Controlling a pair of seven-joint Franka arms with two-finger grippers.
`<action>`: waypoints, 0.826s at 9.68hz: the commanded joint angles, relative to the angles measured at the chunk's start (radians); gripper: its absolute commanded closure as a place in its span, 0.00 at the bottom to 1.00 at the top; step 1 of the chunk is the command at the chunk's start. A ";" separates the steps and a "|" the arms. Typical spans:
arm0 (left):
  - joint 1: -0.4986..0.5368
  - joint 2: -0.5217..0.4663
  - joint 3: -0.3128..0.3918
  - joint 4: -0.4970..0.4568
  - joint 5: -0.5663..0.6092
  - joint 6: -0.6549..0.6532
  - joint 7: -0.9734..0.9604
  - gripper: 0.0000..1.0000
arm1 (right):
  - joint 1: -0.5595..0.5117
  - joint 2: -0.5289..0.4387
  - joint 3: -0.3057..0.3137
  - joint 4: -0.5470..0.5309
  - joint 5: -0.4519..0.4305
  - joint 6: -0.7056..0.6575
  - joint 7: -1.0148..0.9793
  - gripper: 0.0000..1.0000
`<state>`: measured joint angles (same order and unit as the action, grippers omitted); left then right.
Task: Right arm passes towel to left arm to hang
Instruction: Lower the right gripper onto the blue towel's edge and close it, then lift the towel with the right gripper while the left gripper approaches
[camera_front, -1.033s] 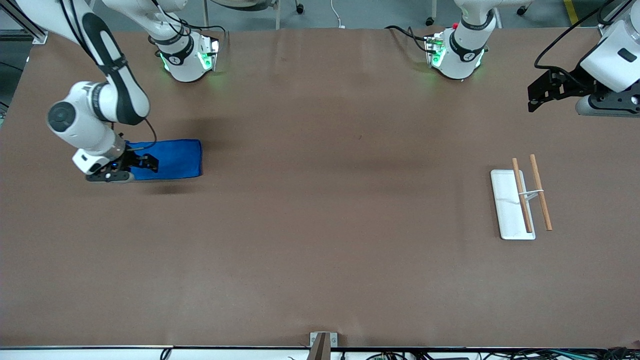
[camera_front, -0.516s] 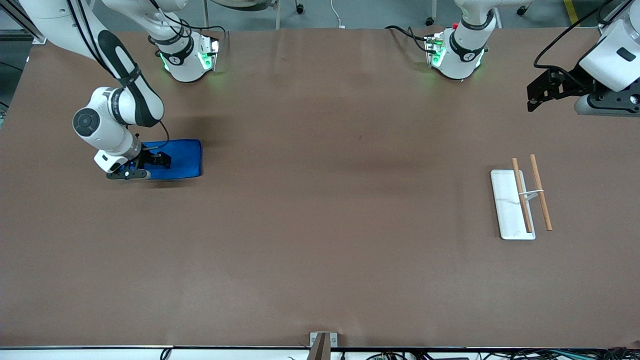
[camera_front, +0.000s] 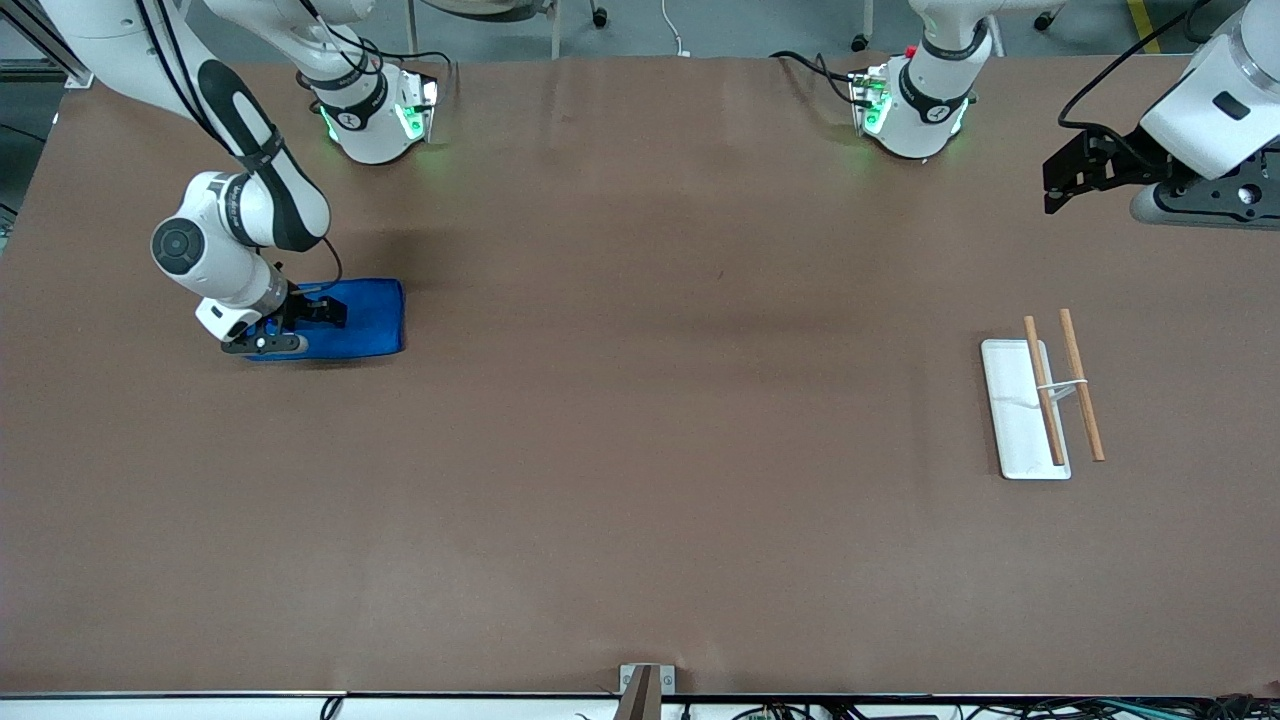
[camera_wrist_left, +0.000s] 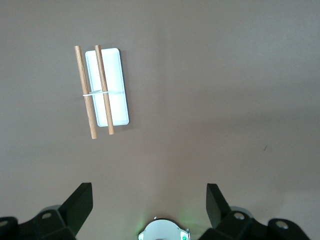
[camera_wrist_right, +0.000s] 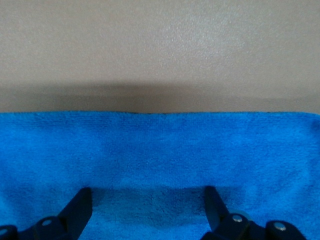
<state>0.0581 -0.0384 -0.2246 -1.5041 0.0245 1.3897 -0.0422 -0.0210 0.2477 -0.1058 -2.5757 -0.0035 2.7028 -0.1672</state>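
— Progress check: where do we stand with the towel (camera_front: 360, 318)?

— We see it lying flat on the table (camera_front: 640, 450), toward the right arm's end, not yet lifted. The right gripper (camera_front: 322, 312) is low over it with its fingers spread wide; in the right wrist view the blue cloth fills the space under and between the fingertips (camera_wrist_right: 80, 202), but nothing is pinched.

— So we count no step as finished?

— None that we can see. We judge this to be the approach to the first grasp. The pick-up, the carry toward the middle, the handover and the hanging are all left.

— And the left side?

— The left gripper (camera_front: 1060, 182) waits up in the air near its own end of the table, jaws wide apart and empty. Its wrist view looks down on the rack (camera_wrist_left: 107, 87), a white tray with two wooden rods (camera_front: 1062, 385), both bare.

— How far apart are towel and rack?

— Well apart, at the two ends of the table, so we expect the pass to matter: neither arm looks placed to do it alone.

— What do we need next?

— A firm close on the cloth, we think, taking enough of it that it does not slip out on the lift.
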 joint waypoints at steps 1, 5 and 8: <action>0.002 0.014 -0.007 -0.004 0.020 -0.018 0.002 0.00 | -0.002 -0.027 0.000 -0.028 0.004 -0.003 -0.008 0.08; -0.003 0.015 -0.015 -0.004 0.020 -0.018 -0.012 0.00 | 0.001 -0.027 0.000 -0.024 0.004 -0.003 -0.009 0.99; -0.004 0.020 -0.016 -0.001 0.020 -0.017 -0.015 0.00 | 0.001 -0.062 0.005 -0.014 0.004 -0.076 0.000 1.00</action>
<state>0.0567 -0.0384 -0.2322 -1.5027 0.0245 1.3894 -0.0437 -0.0209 0.2231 -0.1056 -2.5735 -0.0035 2.6764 -0.1672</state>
